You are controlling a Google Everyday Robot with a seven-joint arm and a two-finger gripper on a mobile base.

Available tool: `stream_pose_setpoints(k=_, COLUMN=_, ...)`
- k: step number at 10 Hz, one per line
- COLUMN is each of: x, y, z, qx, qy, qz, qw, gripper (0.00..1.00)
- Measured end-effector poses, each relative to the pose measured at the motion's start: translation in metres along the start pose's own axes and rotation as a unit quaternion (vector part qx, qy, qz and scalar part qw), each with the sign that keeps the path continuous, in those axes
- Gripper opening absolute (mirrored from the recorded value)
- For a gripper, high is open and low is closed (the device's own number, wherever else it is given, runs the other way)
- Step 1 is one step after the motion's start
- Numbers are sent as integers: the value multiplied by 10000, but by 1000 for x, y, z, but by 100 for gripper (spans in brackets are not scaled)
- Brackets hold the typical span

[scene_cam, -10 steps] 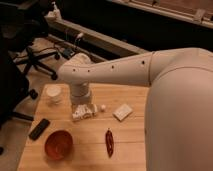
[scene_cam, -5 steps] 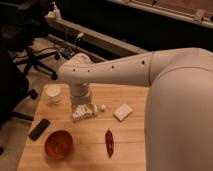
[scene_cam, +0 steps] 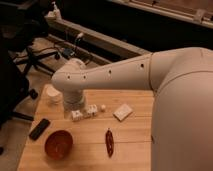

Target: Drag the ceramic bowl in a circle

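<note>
The ceramic bowl [scene_cam: 58, 144] is round, glossy red-orange and empty. It sits on the wooden table [scene_cam: 130, 135] near the front left corner. My gripper [scene_cam: 83, 114] hangs at the end of the white arm, well above the table, behind and to the right of the bowl and apart from it. It holds nothing that I can see.
A small white cup [scene_cam: 53, 94] stands at the table's back left. A black flat device [scene_cam: 39, 129] lies left of the bowl. A red chili pepper [scene_cam: 109, 142], a white packet [scene_cam: 122, 112] and a small white ball [scene_cam: 102, 107] lie to the right. Office chairs stand at left.
</note>
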Motion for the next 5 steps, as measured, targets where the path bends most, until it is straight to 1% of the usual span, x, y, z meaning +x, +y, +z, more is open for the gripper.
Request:
stream_pose_setpoints(k=1, x=12, y=8, z=6, qx=-54, qy=18, qz=-72, qw=10000, gripper=65)
stream_pose_setpoints(k=2, x=19, y=13, z=11, qx=-80, qy=32, qz=-138, qw=9999, gripper=65)
stream_pose_setpoints(k=3, x=31, y=22, z=21, qx=-121, qy=75, qz=-268, qw=9995, gripper=65)
stream_pose_setpoints(k=5, x=46, y=36, z=39, qx=-181, qy=128, qz=-514, qw=9984, gripper=65)
